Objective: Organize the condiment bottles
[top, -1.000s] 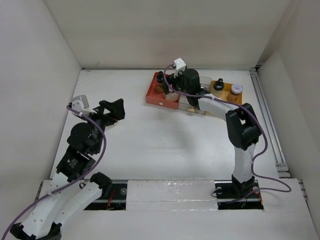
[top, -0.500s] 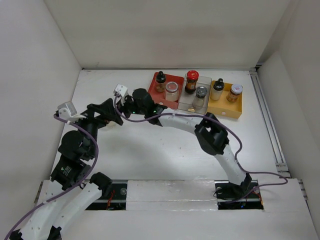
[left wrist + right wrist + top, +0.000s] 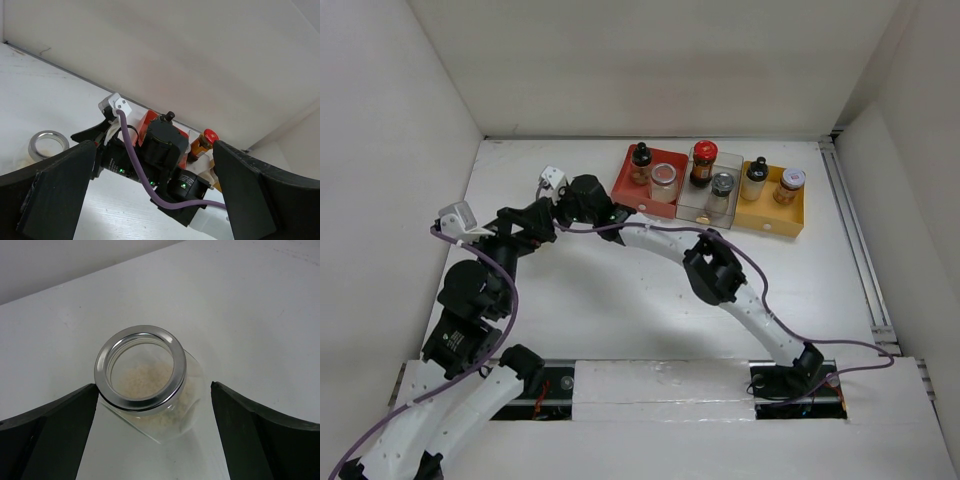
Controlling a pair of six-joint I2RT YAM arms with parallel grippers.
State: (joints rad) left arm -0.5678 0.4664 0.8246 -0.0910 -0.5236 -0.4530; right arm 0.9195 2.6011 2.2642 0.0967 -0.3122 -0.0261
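My right claw [image 3: 152, 437] is spread wide around the silver-rimmed glass jar [image 3: 150, 390], with nothing pinched. The jar looks light, stiff, slick and breakable, with a little pale powder inside. I'd grip its flat glass sides below the rim. The white table [image 3: 260, 315] is smooth and bare here. Toward one o'clock on the table, well apart, the other bottles [image 3: 703, 165] stand in trays [image 3: 795, 228] by the white wall.

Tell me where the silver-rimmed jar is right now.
The jar sits on the table, left of the red tray; the right wrist view shows it between the right gripper's open fingers, not gripped.
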